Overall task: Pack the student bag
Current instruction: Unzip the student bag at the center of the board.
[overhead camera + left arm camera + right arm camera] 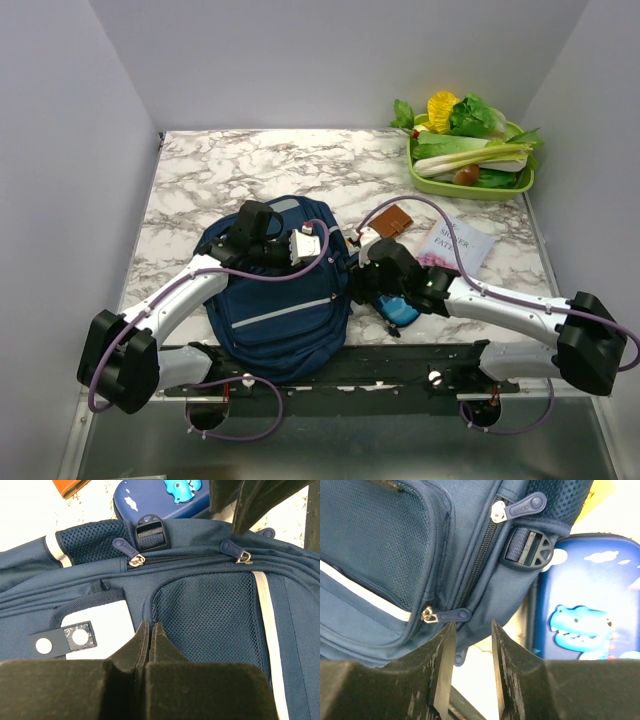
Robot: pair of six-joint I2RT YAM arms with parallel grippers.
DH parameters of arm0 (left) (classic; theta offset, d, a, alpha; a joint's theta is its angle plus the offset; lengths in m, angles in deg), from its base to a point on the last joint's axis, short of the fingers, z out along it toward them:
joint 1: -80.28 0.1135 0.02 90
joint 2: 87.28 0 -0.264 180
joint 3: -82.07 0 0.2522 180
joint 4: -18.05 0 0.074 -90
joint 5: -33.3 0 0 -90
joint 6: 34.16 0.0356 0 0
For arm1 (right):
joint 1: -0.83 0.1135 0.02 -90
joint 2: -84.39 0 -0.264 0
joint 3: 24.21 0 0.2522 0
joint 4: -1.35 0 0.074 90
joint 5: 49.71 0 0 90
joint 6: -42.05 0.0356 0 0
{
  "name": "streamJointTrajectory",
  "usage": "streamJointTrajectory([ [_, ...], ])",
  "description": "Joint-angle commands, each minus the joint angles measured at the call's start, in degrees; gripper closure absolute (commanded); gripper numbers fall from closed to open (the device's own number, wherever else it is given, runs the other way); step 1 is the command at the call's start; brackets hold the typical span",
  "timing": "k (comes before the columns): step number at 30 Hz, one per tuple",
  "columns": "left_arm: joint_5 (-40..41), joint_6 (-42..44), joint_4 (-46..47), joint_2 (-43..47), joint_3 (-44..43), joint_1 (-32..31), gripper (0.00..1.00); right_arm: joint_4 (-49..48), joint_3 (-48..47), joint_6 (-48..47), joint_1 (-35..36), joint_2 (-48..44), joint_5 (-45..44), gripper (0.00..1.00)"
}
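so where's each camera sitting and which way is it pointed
top external: above and behind the bases, looking down on the marble table and student bag; left arm and right arm in view.
left wrist: over the bag, facing its mesh pocket; shut left fingers at the bottom.
right wrist: low beside the bag, facing its zips; parted right fingers at the bottom.
shared: both wrist views catch the blue pencil case and the strap buckle.

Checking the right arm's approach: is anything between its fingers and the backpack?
Nothing visible is. The right gripper has its fingers parted right at the side of the student bag, a zipper pull just ahead of them. The blue pencil case lies beside the bag, clear of that path.
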Motion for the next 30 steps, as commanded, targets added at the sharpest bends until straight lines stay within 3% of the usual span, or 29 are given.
streamJointTrajectory([
  [1, -1.08, 0.86, -0.06, 0.81, 0.3, -0.73, 1.0, 2.24, 0.58, -9.39, 0.56, -1.94, -2.9, 0.52],
  [3, -0.99, 0.86, -0.14, 0.89, 0.47, -0.73, 1.0, -0.03, 1.37, -11.95, 0.48, -2.9, -0.97, 0.47],
  [13, -0.99, 0.95, -0.49, 0.72, 0.12, -0.82, 1.0, -6.55, 1.99, -23.38, 0.56, -0.8, 7.64, 0.47],
  [26, -0.29, 0.77, -0.67, 0.28, -0.58, -0.82, 1.0, -12.0, 4.1, -23.13, 3.46, 4.38, 6.69, 0.5],
  [30, -0.28, 0.69, -1.2, 0.19, -0.84, -0.82, 1.0, -14.73, 4.8, -22.86, 3.55, 5.36, 4.23, 0.56],
])
